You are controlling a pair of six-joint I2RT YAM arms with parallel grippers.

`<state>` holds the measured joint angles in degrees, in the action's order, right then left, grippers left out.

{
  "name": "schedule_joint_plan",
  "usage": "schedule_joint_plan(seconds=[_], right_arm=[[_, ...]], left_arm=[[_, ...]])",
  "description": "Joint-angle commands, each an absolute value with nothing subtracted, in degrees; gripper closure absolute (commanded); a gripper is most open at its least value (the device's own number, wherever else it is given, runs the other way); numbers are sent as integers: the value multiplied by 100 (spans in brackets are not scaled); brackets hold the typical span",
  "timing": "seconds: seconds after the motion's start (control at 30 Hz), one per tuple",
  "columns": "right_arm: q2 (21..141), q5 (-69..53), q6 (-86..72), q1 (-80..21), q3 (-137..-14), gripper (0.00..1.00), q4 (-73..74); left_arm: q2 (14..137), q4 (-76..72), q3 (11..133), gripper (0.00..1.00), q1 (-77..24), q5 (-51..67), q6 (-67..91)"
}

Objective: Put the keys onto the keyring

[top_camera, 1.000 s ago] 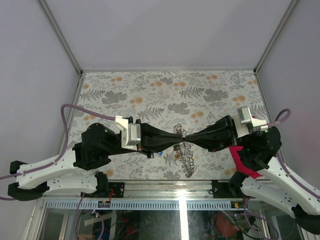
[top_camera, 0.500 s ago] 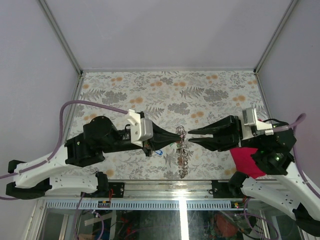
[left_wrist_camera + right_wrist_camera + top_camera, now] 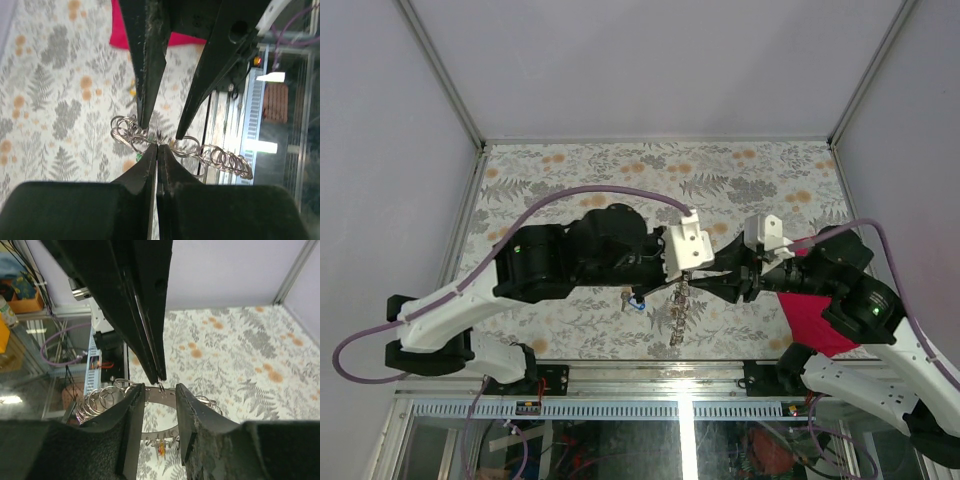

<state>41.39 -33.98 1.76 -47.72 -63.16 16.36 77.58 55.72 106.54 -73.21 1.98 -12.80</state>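
The keyring [image 3: 158, 433] is held up in the air between both grippers. My right gripper [image 3: 159, 390] has a finger on each side of the ring and is opening. My left gripper [image 3: 157, 146] is shut, its tips pinching a thin metal bit at the ring's upper rim. The link chain [image 3: 677, 318] hangs down from the ring; it also shows in the left wrist view [image 3: 222, 157]. Small keys [image 3: 161, 446] with yellow and red heads dangle under the ring. A blue-headed key [image 3: 638, 304] lies on the table below the left gripper [image 3: 677, 283].
A crimson cloth [image 3: 815, 315] lies on the flowered table under the right arm, near the front edge. The metal rail and cable duct [image 3: 680, 405] run along the front. Grey walls close in the sides and back.
The left arm has swung right and come down, and the right gripper has moved left. The two grippers now meet at the ring, which hangs lifted with its chain.
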Motion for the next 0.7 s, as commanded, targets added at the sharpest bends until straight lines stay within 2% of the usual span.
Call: schedule_joint_plan(seconds=[0.0,0.13,0.67], right_arm=[[4203,-3426,406,-4777,-6362,62,1894],[4212,-3532,400,-4781,-6192,62,1850],[4372,-4042,76,-4781,-5787,62,689]], left_arm=[[8265,7001,11477,100,-7321,-190,-1529],[8593,7442,11945,100,-7374,-442,-1628],[8556,7094,11895,100,-7543,87,-1808]])
